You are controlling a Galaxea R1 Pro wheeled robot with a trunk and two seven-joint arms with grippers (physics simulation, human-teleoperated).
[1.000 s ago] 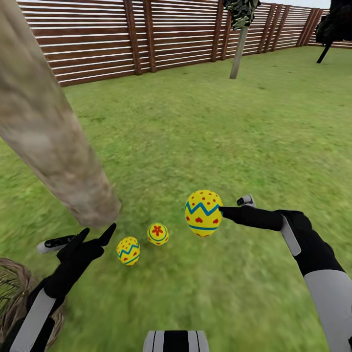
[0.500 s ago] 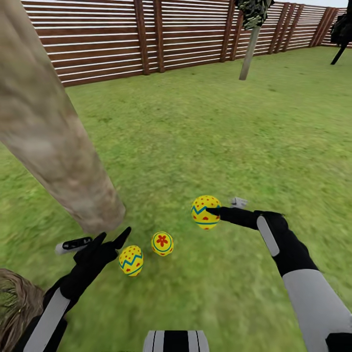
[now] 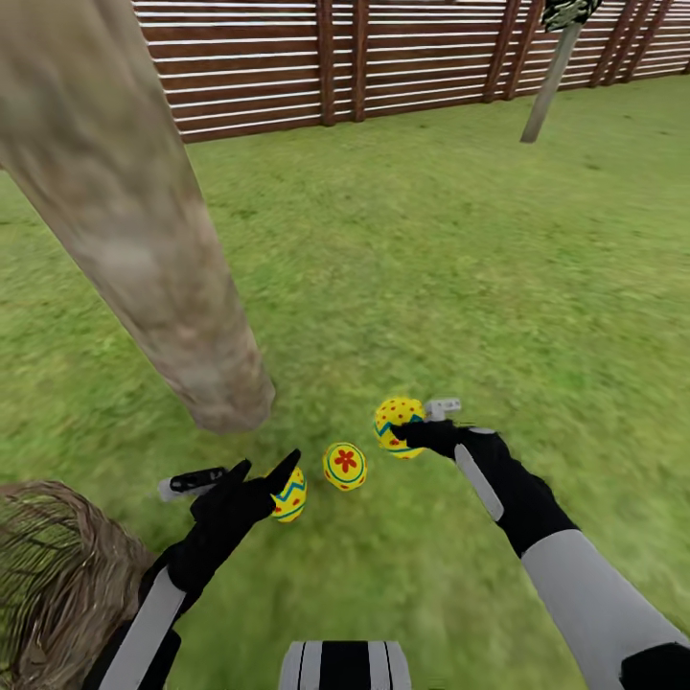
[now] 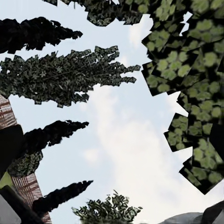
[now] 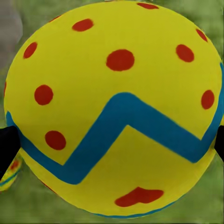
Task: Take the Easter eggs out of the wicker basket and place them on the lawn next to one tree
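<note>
Right gripper (image 3: 407, 431): fingers closed on a dotted Easter egg (image 3: 398, 425), holding it low over the lawn (image 3: 431, 268). Right wrist view confirms: the egg (image 5: 114, 112) sits between two dark fingertips (image 5: 7, 149) at either edge of the frame, showing red dots and a blue-green zigzag band; grass behind it.

Left gripper (image 3: 259, 474): fingers spread, nothing between them, held just beside the zigzag egg (image 3: 290, 495), whose near side it partly hides. Contact cannot be told. Left wrist view looks upward: sky, leafy canopy (image 4: 191, 93), dark columnar foliage.

Flower egg (image 3: 345, 466) lies on the grass between the zigzag egg and the held egg, apart from both.

Tree (image 3: 134, 230): thick pale mottled trunk, base meeting the grass near the two grounded eggs.

Wicker basket (image 3: 57, 575): at the robot's left, beside the left forearm; its inside is not readable.

Slatted fence (image 3: 383, 57) closes the far edge of the garden; a thin-trunked tree (image 3: 544, 91) stands before it.
</note>
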